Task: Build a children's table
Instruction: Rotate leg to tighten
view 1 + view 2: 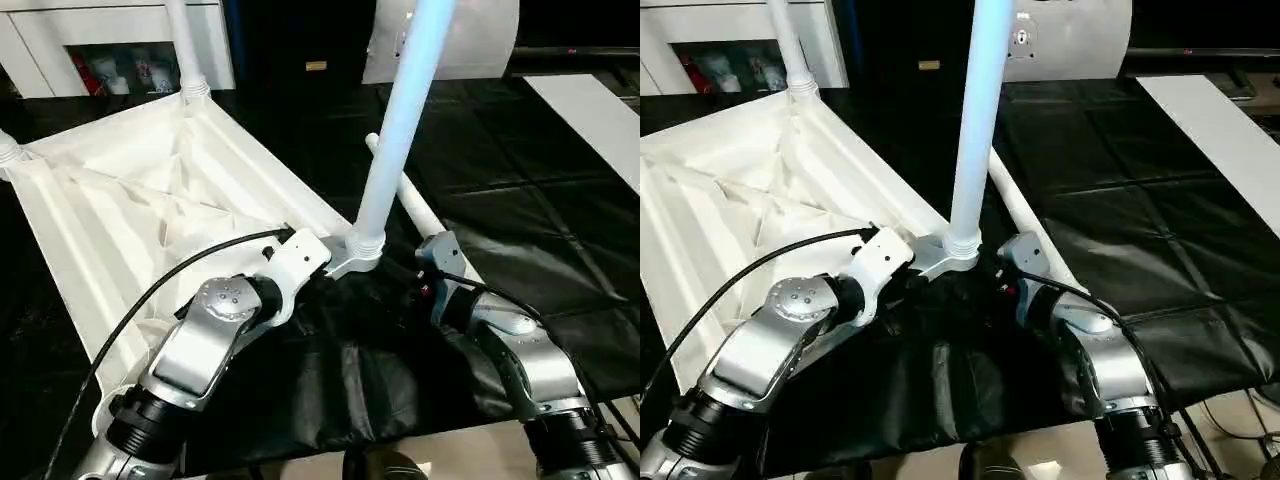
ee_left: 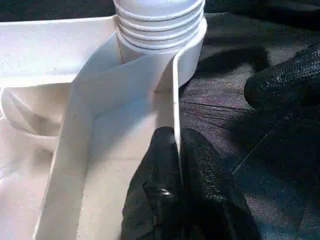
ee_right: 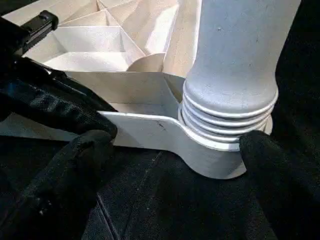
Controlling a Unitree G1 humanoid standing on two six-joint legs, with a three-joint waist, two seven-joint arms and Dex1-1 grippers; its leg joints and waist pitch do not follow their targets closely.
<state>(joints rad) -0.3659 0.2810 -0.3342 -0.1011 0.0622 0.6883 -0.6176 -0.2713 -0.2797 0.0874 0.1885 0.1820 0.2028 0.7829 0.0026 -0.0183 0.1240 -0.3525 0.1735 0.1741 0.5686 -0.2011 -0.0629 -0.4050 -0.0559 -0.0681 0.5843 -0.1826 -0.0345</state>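
Black mat [image 1: 520,200], left jaws [image 2: 175,185] pinching tabletop [image 1: 120,210] edge

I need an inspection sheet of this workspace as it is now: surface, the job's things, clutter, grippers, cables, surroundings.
Surface: black sheet covering the work table, wrinkled near the robot.
Job's things: white plastic table top lies ribbed side up; one white tapered leg stands in the near corner socket; another upright leg at the far corner; a loose leg lies on the sheet.
Clutter: nothing seen.
Grippers: left gripper pinches the top's rim near the socket; right gripper open around the socket.
Cables: black cable along the left arm.
Surroundings: white shelf unit behind.
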